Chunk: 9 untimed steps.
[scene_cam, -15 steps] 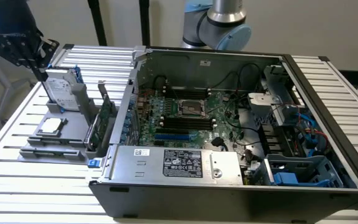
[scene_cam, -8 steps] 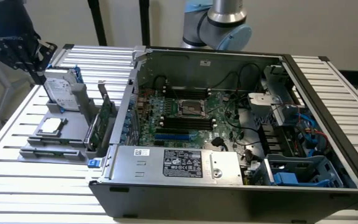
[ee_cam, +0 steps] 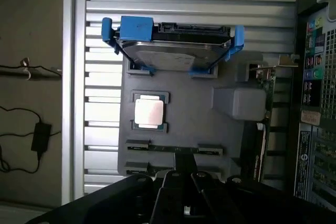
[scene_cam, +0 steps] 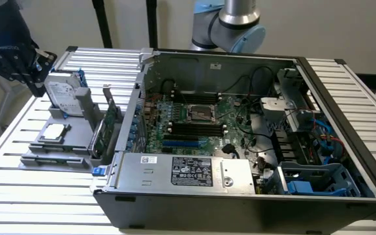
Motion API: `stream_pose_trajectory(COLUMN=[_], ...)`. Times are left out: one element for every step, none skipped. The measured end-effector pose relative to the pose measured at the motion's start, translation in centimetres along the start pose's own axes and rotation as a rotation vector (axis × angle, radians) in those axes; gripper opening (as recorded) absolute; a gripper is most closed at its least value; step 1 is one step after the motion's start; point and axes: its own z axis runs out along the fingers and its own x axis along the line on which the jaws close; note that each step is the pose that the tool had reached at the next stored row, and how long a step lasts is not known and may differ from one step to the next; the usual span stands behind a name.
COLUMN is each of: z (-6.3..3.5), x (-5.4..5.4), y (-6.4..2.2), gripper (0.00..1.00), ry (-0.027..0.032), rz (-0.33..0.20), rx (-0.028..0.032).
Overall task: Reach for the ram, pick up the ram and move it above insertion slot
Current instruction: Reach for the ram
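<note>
Inventory from my remote station, item by item.

1. Gripper point(scene_cam: 35, 81) point(ee_cam: 184, 182): I see it at the exterior view's far left, hanging above the far end of the parts holder, near the hard drive. Its jaws are pressed together and pinch nothing.
2. Ram point(scene_cam: 52, 157): a thin green strip standing on edge in the holder's nearest slot, with a clip at each end. It is untouched and well apart from the gripper.
3. Grey parts holder point(scene_cam: 77, 138) point(ee_cam: 191, 129): it sits on the table, just beside the computer case.
4. Hard drive point(scene_cam: 64, 95) point(ee_cam: 176, 48): silver with blue rails, propped at a tilt in the holder's far bay.
5. Processor chip point(scene_cam: 54, 131) point(ee_cam: 148, 111): a square with a silver lid, lying flat in its recess between the hard drive and the ram.
6. Expansion card point(scene_cam: 113, 117): green, standing upright along the holder's edge nearest the case.
7. Computer case point(scene_cam: 344, 122): its side is off, so I can see the motherboard point(scene_cam: 230, 110) inside. The long dark memory slots point(scene_cam: 195, 128) lie across the board's middle, and a silver power supply point(scene_cam: 181, 171) sits at the near edge.
8. Table point(scene_cam: 18, 200) point(ee_cam: 102, 129): slatted aluminium carrying everything listed.
9. Arm point(scene_cam: 237, 24): its grey-and-blue joint shows behind the case.
</note>
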Motion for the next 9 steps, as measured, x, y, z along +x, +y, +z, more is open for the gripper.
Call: stream_pose_trajectory(z=[-0.02,-0.03,-0.04,-0.05,-0.06,-0.07,-0.07,-0.08,-0.08], x=[-0.1,-0.1,-0.2,-0.2,-0.2,-0.3,-0.3,-0.3,-0.4], y=[-0.33,-0.65,-0.95,-1.24,-1.51,-1.77,-2.01,-2.23,-2.46], gripper=[0.11,0.11,0.11,0.11,0.11,0.11,0.11,0.11,0.11], ry=[0.0001,0.0,0.0,0.0001,0.0001,0.0001,0.0,0.0,0.0001], rz=[0.0,0.0,0.0,0.0,0.0,0.0,0.0,0.0,0.0], rx=[0.0001,0.0001,0.0002,0.0004,0.0006,0.0009,0.0011,0.0014,0.0017])
